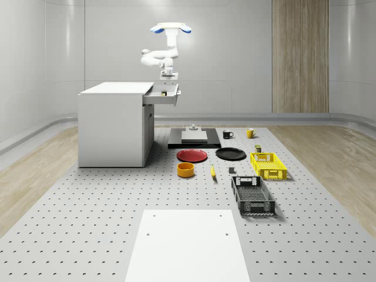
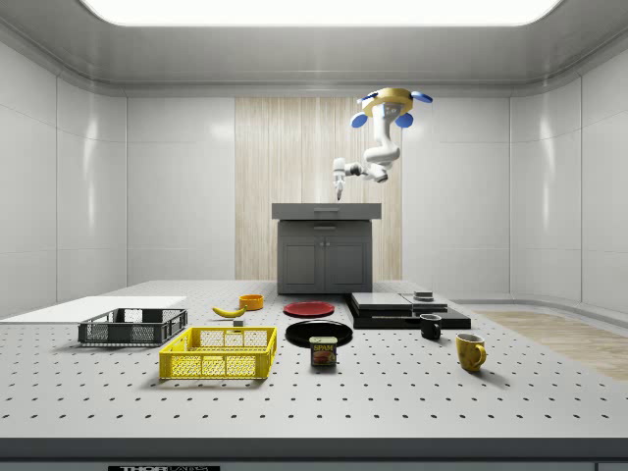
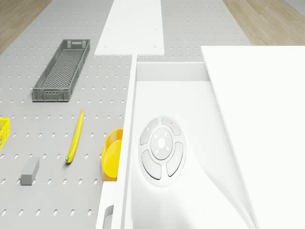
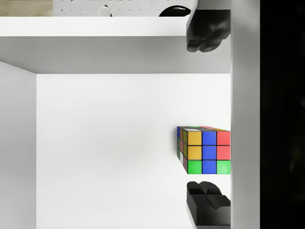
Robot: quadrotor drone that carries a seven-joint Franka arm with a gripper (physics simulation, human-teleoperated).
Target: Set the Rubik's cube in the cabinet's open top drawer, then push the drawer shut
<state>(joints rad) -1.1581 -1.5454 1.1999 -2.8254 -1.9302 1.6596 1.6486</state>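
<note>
While the Rubik's cube [image 4: 205, 149] rests on the drawer [image 4: 119, 152] floor at the right of centre in the wrist view, its right side hidden by the gripper's own body, the gripper [image 4: 208, 117] hangs above it with jaws wide, one dark finger [image 4: 207, 31] above the cube and the other below, neither touching; the drone [image 1: 170, 27] hovers over the pulled-out drawer of the cabinet [image 1: 114, 126], upper centre in the whole-scene view.

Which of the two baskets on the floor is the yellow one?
The yellow crate beside the black plate. The other, the dark grey crate, sits closer to the whole-scene camera.
</note>
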